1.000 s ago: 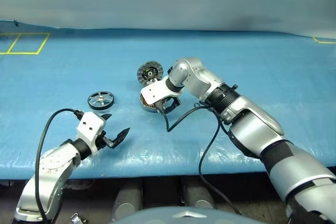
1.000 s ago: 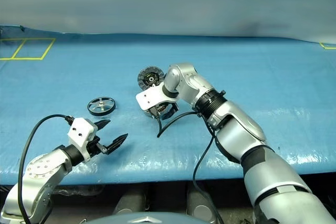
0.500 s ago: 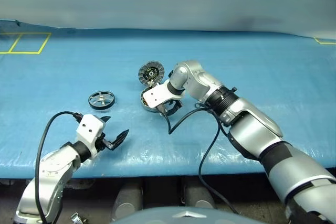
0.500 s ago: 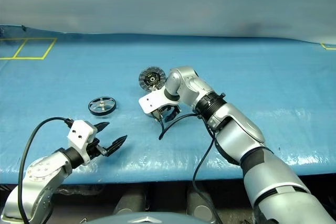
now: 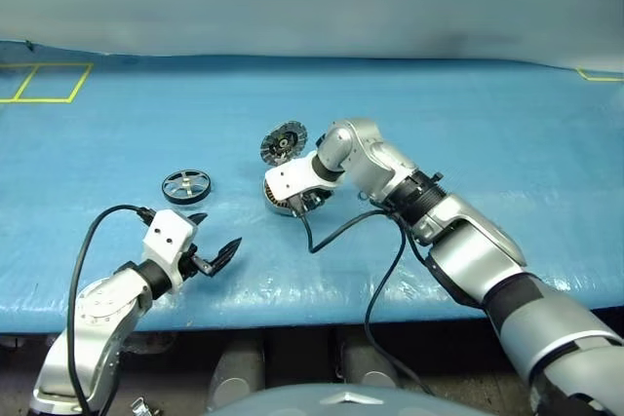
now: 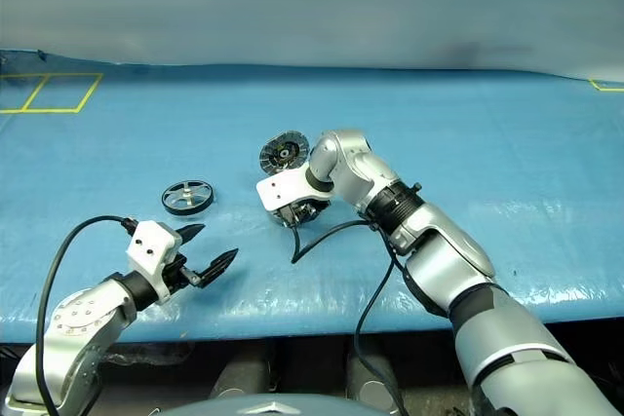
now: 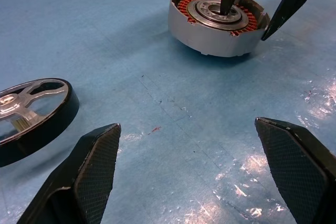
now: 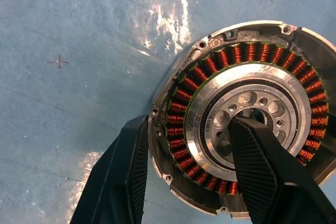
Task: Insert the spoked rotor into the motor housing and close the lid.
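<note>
Right gripper (image 8: 186,174) straddling the housing (image 8: 247,124) wall, one finger inside, one outside; lid (image 5: 284,141) upright behind housing; rotor (image 5: 186,185) left of housing; left gripper (image 5: 213,241) spread wide, empty, near rotor.

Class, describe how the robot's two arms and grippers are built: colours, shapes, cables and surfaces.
Both arms are silver-grey metal with rounded segments and black joint bands. Each wrist carries a white block, and a black cable loops from it along the arm. The left gripper and right gripper each have two black, tapered fingers with finely textured inner pads.
</note>
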You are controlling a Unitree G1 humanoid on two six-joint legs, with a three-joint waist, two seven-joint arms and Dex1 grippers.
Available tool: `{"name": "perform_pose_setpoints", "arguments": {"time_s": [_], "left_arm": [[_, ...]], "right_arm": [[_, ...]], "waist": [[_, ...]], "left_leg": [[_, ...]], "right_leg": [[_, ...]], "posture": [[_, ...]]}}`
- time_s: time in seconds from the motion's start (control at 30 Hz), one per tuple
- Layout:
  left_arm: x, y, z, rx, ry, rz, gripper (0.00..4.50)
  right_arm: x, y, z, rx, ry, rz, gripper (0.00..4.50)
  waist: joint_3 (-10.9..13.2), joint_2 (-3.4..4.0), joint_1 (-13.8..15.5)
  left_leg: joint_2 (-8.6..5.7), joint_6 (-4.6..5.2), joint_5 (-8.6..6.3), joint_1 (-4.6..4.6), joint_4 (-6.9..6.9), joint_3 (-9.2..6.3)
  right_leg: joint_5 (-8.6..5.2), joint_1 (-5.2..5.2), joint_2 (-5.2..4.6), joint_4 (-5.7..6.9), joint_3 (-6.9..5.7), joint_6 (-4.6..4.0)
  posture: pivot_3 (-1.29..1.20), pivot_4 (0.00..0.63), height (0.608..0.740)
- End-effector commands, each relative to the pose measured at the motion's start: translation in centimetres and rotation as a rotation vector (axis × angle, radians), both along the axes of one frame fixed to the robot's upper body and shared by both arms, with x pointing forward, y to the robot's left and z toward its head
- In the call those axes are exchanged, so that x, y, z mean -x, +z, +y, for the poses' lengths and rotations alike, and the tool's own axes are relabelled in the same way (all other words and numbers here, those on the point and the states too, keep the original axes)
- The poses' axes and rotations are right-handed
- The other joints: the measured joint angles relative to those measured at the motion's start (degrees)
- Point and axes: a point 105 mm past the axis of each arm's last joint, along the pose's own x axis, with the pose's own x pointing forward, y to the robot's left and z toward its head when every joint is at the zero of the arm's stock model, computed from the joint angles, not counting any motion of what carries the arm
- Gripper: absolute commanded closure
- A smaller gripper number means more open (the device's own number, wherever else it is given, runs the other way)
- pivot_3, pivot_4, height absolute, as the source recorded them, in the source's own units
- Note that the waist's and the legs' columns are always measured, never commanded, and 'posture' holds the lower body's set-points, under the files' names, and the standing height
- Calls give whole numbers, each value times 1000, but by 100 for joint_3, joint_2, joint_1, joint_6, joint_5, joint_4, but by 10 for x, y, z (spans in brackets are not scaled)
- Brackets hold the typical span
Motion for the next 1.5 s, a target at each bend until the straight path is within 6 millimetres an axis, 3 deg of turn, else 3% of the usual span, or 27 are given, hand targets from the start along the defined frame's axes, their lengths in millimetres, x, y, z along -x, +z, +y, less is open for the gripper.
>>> {"name": "perform_pose_setpoints", "arguments": {"time_s": [0.03,0.23,0.63,0.83,1.03,1.5], "left_arm": [[-2,11,-6,6,-31,-52,0],[-7,11,-10,11,-55,-48,0],[-13,8,-16,24,-85,-40,0],[-14,6,-19,29,-93,-39,0],[-15,6,-19,33,-94,-44,0],[-18,7,-22,30,-122,-44,0]], "right_arm": [[18,-7,3,8,17,54,2516],[36,-12,-5,19,2,84,2516],[50,-16,-20,65,-13,107,2516],[50,-17,-18,53,-5,91,2516],[46,-11,-13,33,-25,74,616],[40,29,-13,-19,11,-11,616]], "waist": [[0,0,1],[-1,-1,25],[-1,-2,62],[-1,-2,58],[-1,-2,50],[0,-2,48]], "left_leg": [[0,0,0,0,0,-1],[-2,0,0,-1,-1,-2],[-5,0,0,-3,1,-9],[-5,-1,1,-2,1,-11],[-3,-3,2,-2,1,-12],[-3,-2,4,-5,2,-12]], "right_leg": [[0,0,0,0,0,0],[0,2,-1,-1,-3,0],[0,10,-4,-7,-14,1],[0,12,-4,-7,-18,0],[0,11,-3,-7,-18,0],[0,8,-3,-7,-19,1]], "posture": [[0,150,740],[0,150,740],[0,150,740],[0,150,740],[0,150,740],[0,150,740]]}}
